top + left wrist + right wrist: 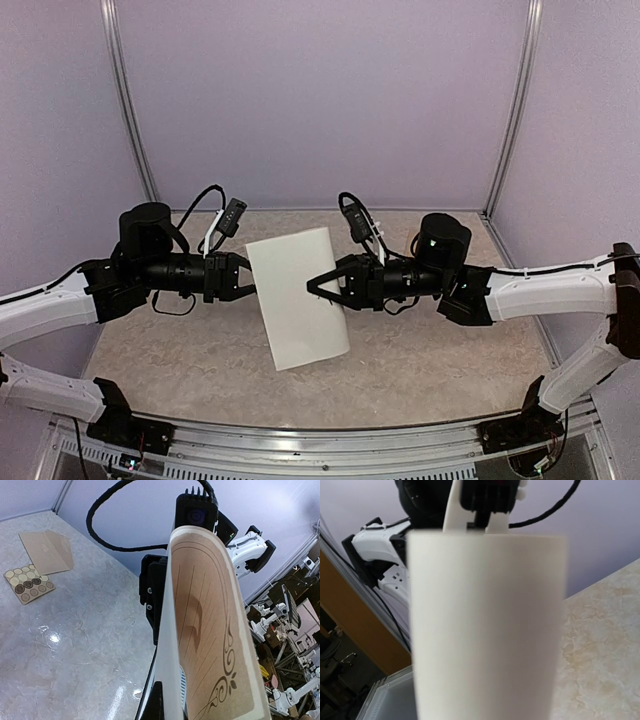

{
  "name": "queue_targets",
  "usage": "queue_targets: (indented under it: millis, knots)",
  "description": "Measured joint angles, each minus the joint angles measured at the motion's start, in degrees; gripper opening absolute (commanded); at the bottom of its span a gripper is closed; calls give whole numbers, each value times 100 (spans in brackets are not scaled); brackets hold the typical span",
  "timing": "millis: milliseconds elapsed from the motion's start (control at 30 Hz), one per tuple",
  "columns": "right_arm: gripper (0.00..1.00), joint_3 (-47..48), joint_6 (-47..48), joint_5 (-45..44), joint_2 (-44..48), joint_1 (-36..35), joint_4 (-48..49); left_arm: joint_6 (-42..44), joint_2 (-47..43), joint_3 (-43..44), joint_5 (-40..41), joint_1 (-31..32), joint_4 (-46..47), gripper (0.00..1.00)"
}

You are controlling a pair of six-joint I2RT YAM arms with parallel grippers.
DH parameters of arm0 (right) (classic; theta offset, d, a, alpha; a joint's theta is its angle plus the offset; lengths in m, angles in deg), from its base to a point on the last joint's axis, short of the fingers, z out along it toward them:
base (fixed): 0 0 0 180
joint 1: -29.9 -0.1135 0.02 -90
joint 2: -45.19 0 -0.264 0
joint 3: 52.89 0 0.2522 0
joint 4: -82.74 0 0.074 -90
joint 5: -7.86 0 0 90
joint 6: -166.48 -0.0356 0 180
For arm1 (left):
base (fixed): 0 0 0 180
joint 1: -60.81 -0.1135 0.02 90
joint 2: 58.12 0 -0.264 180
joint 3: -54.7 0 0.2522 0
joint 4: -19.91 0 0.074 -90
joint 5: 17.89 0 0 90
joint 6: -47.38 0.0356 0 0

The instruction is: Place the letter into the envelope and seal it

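Top external view: holds the letter (297, 300) aloft at frame centre, over the counter (450, 370), with the left gripper (245, 277), jaws clamped on its left edge. Points the right gripper (312, 287) at its right edge; cannot tell those jaws' stance. Left wrist view: finds the envelope (47, 552) and sticker card (29, 579) flat at upper left. Seems mid-carry, before insertion. Next calls for closing the right gripper on the letter's right edge.

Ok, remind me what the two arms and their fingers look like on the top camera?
Both arms match: the left arm and right arm have smooth white shells, with black joints and round black motor housings. The left gripper and right gripper are mostly black. A black cable loops over each wrist to a small black camera box. No markings are readable.
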Motion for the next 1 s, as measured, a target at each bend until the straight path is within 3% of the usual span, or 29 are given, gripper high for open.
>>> queue_targets:
  millis: [1000]
  knots:
    - [24,13,-129,210,-120,4,179,-2,44,0,-81,0,4,0]
